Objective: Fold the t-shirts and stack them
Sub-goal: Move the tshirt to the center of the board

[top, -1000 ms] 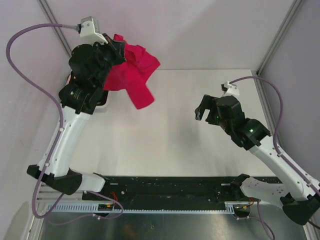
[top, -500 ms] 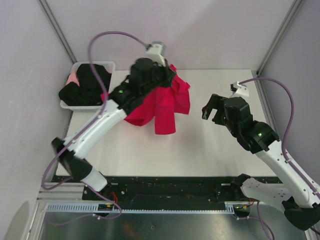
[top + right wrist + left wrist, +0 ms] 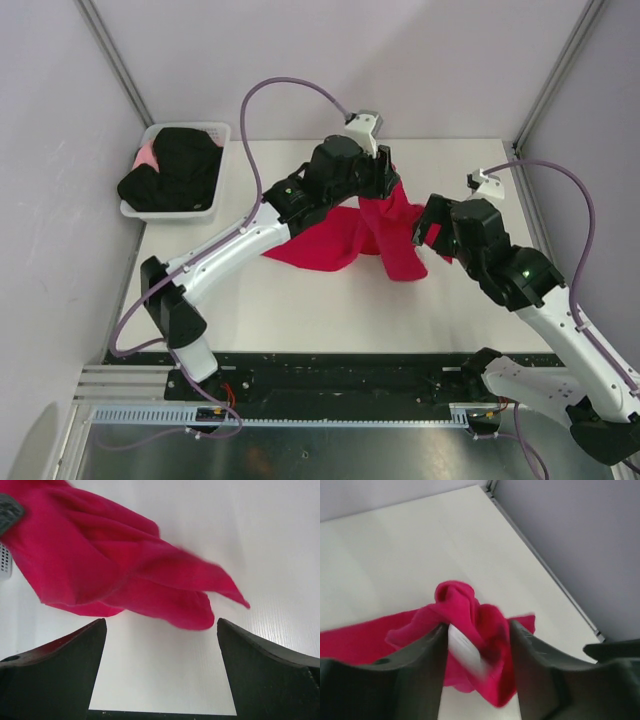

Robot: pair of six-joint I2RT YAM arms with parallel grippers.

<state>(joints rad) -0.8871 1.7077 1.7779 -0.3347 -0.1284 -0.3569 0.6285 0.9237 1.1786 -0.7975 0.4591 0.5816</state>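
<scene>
left gripper [image 3: 477,632]: opening, letting go of the bunched-up red t-shirt [image 3: 335,245], mid-frame, half draped on the table [image 3: 300,300]
right gripper [image 3: 160,625]: spread wide, holding nothing
risk: shirt probably settles crumpled, so right grabs two layers

Materials and finish, as observed.
red t-shirt [image 3: 330,245]: soft matt cloth, creased; table [image 3: 300,300]: smooth matt white, faint fine grain; right gripper [image 3: 161,622] fingers [image 3: 55,675]: dark matt plastic; basket [image 3: 170,212]: white plastic; black t-shirts [image 3: 175,170]: matt cloth.
</scene>
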